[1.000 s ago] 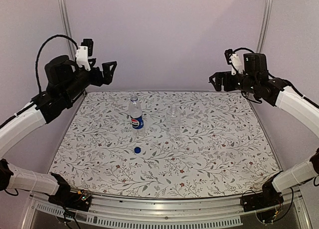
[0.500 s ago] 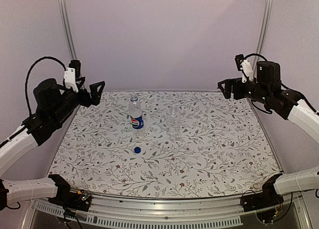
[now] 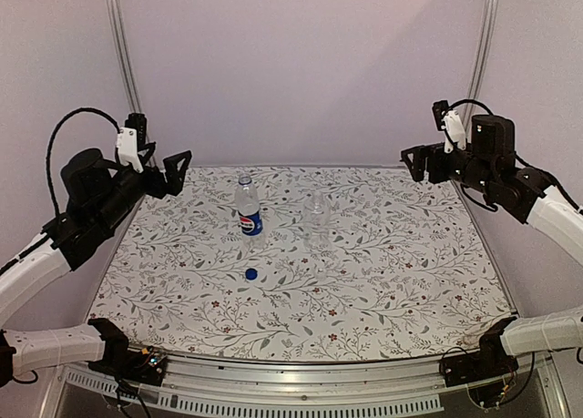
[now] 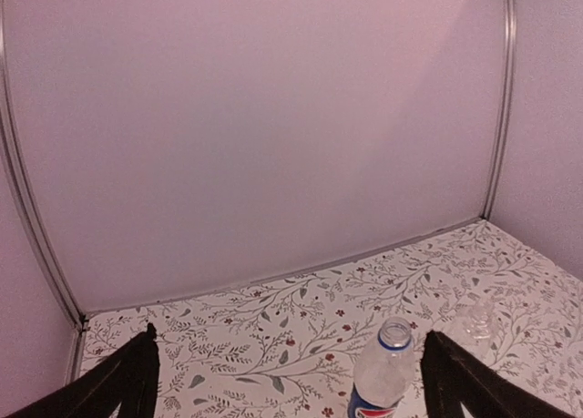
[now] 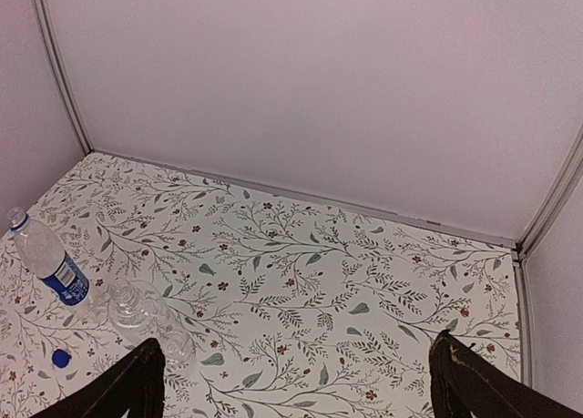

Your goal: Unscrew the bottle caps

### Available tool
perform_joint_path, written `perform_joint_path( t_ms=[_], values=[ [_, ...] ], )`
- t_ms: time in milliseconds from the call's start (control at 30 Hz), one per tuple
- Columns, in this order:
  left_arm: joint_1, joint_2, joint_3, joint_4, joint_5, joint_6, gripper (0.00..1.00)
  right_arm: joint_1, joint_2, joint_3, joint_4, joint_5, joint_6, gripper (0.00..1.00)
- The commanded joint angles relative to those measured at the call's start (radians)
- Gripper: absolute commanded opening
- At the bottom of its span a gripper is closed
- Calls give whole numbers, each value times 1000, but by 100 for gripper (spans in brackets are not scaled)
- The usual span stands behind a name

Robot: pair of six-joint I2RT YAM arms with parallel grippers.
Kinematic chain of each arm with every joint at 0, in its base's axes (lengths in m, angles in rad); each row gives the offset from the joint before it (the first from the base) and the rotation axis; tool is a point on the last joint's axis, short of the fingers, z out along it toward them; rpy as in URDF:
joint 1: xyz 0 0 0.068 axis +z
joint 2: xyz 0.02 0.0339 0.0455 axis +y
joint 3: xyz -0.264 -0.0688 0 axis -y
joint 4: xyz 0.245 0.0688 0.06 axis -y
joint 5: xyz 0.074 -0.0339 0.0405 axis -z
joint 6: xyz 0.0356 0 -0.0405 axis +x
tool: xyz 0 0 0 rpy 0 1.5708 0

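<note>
In my left wrist view the bottom edge cuts the Pepsi bottle (image 4: 383, 372) off at its label and clips my left fingers (image 4: 127, 386). The plain bottle (image 4: 475, 320), toward the right edge of the desk (image 4: 273, 331), is a faint blur.

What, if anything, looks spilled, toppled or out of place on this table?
Nothing is spilled or toppled. The Pepsi bottle and the plain clear bottle both stand upright. The only loose item is the blue cap, lying on the table in front of the open-necked Pepsi bottle. No second cap shows in any view.
</note>
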Motion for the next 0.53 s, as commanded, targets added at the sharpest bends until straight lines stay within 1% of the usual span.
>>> perform_joint_path(
  t_ms=[0,500],
  values=[
    [15,-7,-9,29,24,5,100,1,-4,-17,30,19,-10,99],
    [20,-1,-4,18,34,-5,100,1,-4,-27,34,22,-10,99]
  ],
)
